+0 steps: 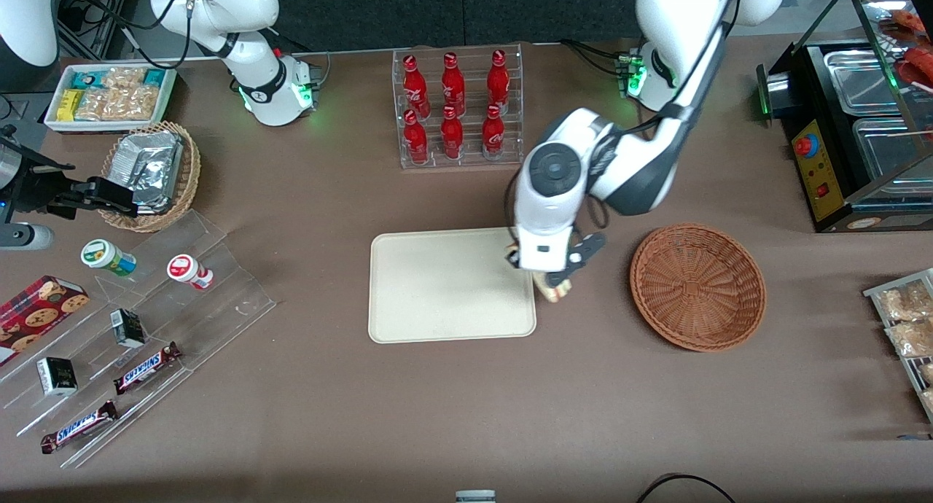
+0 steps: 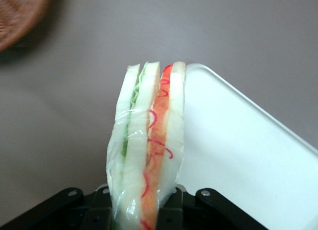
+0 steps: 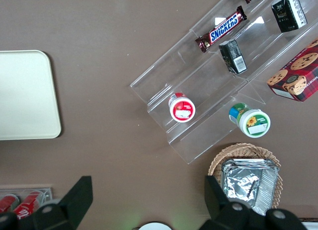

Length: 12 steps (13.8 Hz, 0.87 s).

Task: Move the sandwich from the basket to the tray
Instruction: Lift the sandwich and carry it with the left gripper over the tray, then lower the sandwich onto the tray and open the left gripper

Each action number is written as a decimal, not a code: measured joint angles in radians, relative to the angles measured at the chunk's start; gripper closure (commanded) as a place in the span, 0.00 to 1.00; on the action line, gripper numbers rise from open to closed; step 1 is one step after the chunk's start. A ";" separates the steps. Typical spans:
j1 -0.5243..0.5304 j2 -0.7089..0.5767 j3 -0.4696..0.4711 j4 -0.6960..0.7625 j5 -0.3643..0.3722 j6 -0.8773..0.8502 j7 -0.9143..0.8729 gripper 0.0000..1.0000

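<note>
The left arm's gripper (image 1: pixel 554 281) pinches the sandwich (image 1: pixel 552 289) just above the edge of the tray (image 1: pixel 437 284).

Clamped between the fingers (image 2: pixel 171 210), the wrapped wedge juts straight out from the gripper, its white bread slices, pale green layer and red-orange layer (image 2: pixel 156 135) standing on edge. The tray's rounded corner (image 2: pixel 233 140) lies just beside and below the sandwich, toward the parked arm's end of the table. The reddish-brown wicker basket (image 1: pixel 697 286) sits near the gripper, toward the working arm's end, with brown tabletop (image 1: pixel 598 321) between the two.
</note>
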 measured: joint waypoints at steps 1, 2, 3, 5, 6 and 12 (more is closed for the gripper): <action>-0.017 0.035 0.000 0.041 0.000 0.000 0.047 0.88; -0.035 0.067 0.000 0.078 0.000 0.000 0.097 0.88; -0.052 0.097 0.000 0.111 0.000 0.001 0.152 0.88; -0.083 0.154 0.001 0.173 0.000 0.002 0.256 0.88; -0.098 0.184 0.001 0.205 0.000 0.003 0.292 0.87; -0.142 0.355 0.003 0.332 0.041 0.071 0.365 0.88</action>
